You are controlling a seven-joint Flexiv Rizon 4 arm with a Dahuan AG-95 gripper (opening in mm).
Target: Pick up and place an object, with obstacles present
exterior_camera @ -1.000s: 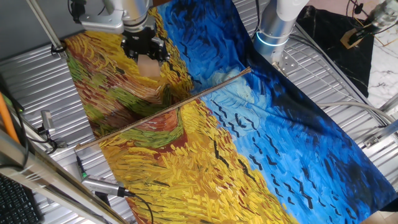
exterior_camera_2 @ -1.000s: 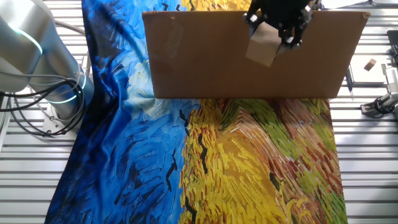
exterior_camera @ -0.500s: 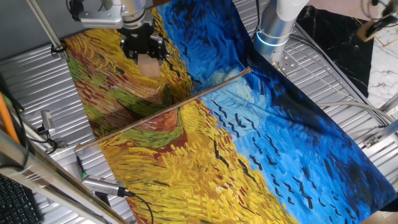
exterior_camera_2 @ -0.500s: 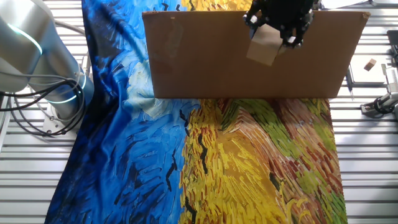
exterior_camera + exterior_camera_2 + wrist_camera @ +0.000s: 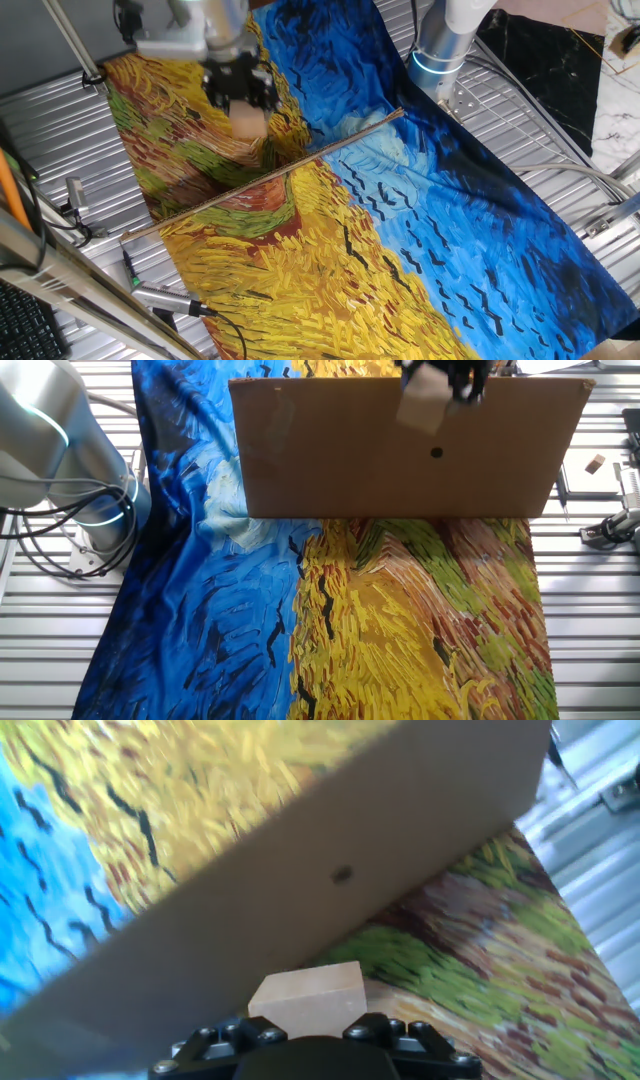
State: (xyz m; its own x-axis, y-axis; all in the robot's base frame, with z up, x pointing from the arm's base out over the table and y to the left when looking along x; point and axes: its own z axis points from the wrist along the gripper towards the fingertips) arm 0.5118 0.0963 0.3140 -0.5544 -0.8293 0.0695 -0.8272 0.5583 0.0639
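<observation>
My gripper (image 5: 241,84) is shut on the light tan wooden cube (image 5: 247,120) and holds it in the air above the yellow part of the painted cloth. In the other fixed view the cube (image 5: 422,402) hangs at the level of the obstacle's top edge, with the gripper (image 5: 455,372) partly cut off by the frame. The obstacle is a brown cardboard board (image 5: 330,460) that stands upright. Seen edge-on it looks like a thin brown line (image 5: 265,177) across the cloth. In the hand view the cube (image 5: 308,995) sits between my fingers, with the board (image 5: 300,910) just ahead.
The painted cloth (image 5: 420,240) covers a slatted metal table. The arm's base (image 5: 445,40) stands at the back, and it also shows in the other fixed view (image 5: 60,450). Cables and tools (image 5: 165,298) lie at the cloth's near left. A small wooden block (image 5: 596,462) lies off the cloth.
My gripper has carried the cube higher and closer to the board. In the other fixed view the cube now shows nearer the board's top edge.
</observation>
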